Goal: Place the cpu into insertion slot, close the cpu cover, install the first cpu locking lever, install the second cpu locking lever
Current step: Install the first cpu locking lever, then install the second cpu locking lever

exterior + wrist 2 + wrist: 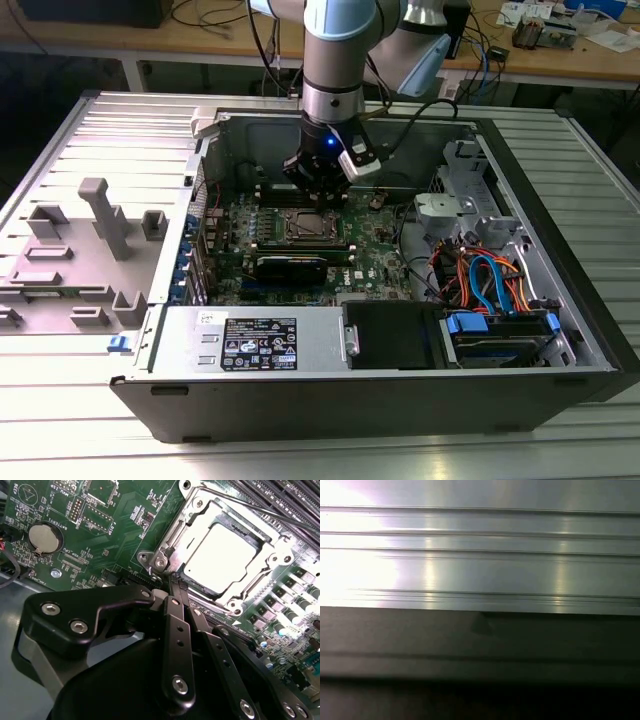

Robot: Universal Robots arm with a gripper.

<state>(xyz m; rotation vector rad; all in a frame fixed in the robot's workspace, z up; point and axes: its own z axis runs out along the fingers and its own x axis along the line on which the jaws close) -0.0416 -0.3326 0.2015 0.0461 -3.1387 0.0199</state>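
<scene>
- Sits open on its side on a ribbed metal table (90, 420): a black computer case (330, 405), side panel off, green circuit board (225, 215) flat on the case floor.
- Holds, along the case's near edge, a grey power supply (255, 340) with a white-and-black printed label (259, 344); print too small to make out.
- Carries, in the case's near corner at the exterior view's right, a drive bay (500, 335) with blue, orange and red cables (485, 275) looping into it.
- Shows white lettering across the circuit board in the second wrist view, beside a round coin battery (44, 536); not repeated here.
- Rests in the insertion slot (227, 555), mid-board: the cpu (222, 555), dull silver top facing up, bright under glare.
- Lies flat around the cpu's edges: the cpu cover (200, 517), a silvery frame with the chip showing through its cut-out middle.
- Hangs just above the socket's corner: the gripper (175, 582), black fingers (172, 597) drawn together to a narrow tip, nothing visibly held between them.
- Stands on the table beside the case at the exterior view's left: a grey moulded fixture (85, 255) with upright posts.
- Shows in the first wrist view: ribbed shiny metal (480, 555) above a dark band.
</scene>
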